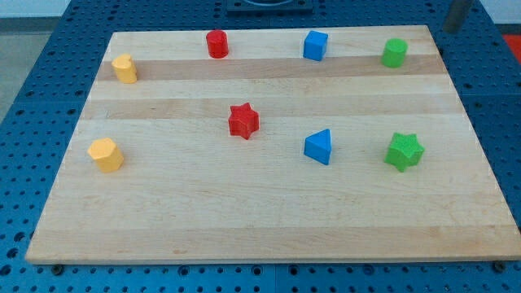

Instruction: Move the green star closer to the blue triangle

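Note:
The green star (pixel 404 151) lies on the wooden board (pixel 244 220) at the view's right. The blue triangle (pixel 319 146) lies to its left, about a hundred pixels away, with bare board between them. My rod shows as a dark bar at the view's top right corner. My tip (pixel 450 31) is just beyond the board's top right corner, up and right of the green cylinder (pixel 395 53) and far above the green star. It touches no block.
A red star (pixel 242 120) lies mid-board, left of the blue triangle. A blue cube (pixel 315 45) and red cylinder (pixel 216 43) sit along the top edge. Two yellow blocks (pixel 124 68) (pixel 106 154) sit at the left.

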